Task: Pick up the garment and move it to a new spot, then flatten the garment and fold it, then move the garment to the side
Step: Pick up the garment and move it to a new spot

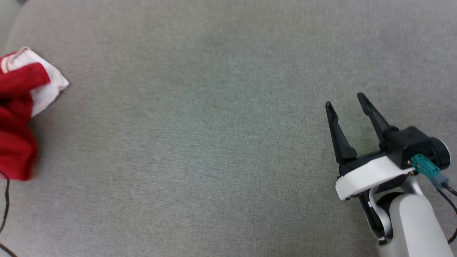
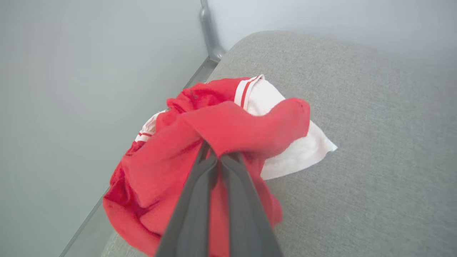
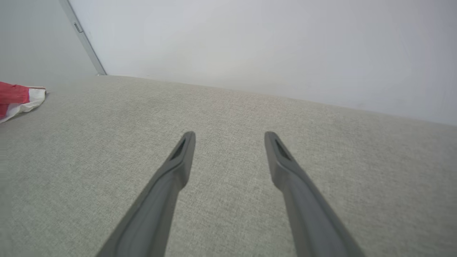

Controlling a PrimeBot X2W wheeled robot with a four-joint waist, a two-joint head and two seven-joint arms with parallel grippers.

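"Garment (image 2: 242,128): where is it?"
"Crumpled in a red-and-white heap on the grey cushion (image 1: 214,142), bunched round the tips of the left gripper (image 2: 218,160), whose fingers are pressed together on a red fold."
"And the right gripper (image 1: 345,100)?"
"Fingers spread wide, nothing between them, over bare cushion. The heap lies well apart from it, far off to its left."

Bright, even, diffuse light throughout. Faint soft shadows under the garment (image 1: 16,150) and beneath the right gripper (image 1: 344,100). Slight motion blur along the garment's lower edge in the head view. Left gripper (image 2: 218,159) soft, out of focus up close. Mild wide-angle stretch toward wrist-view edges.
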